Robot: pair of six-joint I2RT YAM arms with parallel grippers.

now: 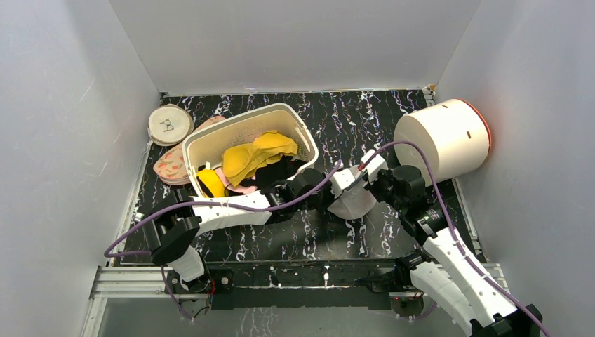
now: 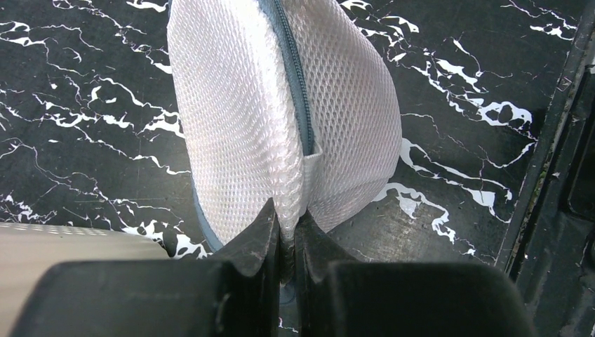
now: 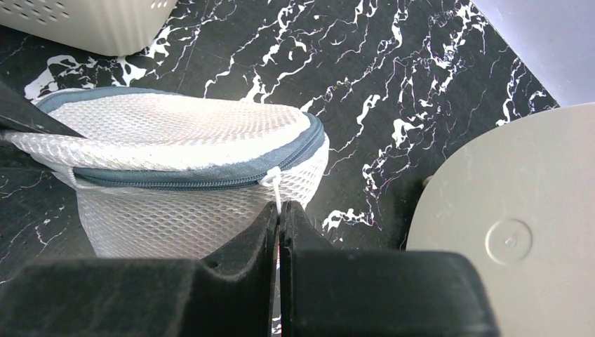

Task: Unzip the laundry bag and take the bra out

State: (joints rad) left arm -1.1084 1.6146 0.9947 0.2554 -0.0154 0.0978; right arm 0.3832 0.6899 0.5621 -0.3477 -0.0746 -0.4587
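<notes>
The laundry bag [image 1: 353, 204], a small drum of whitish mesh with a grey-blue zip, is held up off the black marbled table between my two grippers. My left gripper [image 1: 334, 202] is shut on a fold of the bag's mesh [image 2: 286, 210] beside the zip [image 2: 291, 77]. My right gripper [image 1: 369, 195] is shut on the white zip pull [image 3: 275, 184] at the end of the zip [image 3: 175, 181], which looks closed along the lid [image 3: 175, 126]. The bra is hidden; nothing shows through the mesh.
A cream basket [image 1: 210, 140] stands behind left, holding a yellow bra [image 1: 256, 154], black and pale pink fabric. A cream disc [image 1: 170, 124] and a pink patterned disc [image 1: 172, 167] lie left of it. A large white cylinder [image 1: 442, 140] lies at right, close to my right gripper.
</notes>
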